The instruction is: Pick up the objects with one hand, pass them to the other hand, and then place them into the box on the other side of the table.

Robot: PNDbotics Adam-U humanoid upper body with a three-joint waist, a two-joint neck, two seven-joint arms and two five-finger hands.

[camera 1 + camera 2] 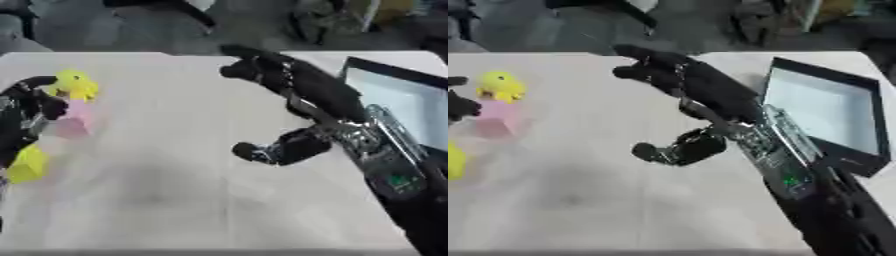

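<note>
A yellow duck-shaped toy (75, 84), a pink block (75, 119) and a yellow block (28, 164) lie in a near-to-far line at the table's left edge, just beside the left hand (26, 115). Its fingers seem curled toward the pink block, though blur hides any contact. The right hand (293, 82), fingers spread and empty, hovers mid-table, well apart. The right eye view shows the whole black box (866, 117) at the right.

The middle of the worktop (166, 190) is left bare. Its left edge is crowded by a yellow duck (74, 84), a pink block (74, 120), a yellow piece (28, 164) and the left hand (26, 112); the right is taken by the box (826, 107) and the right hand (702, 95).
</note>
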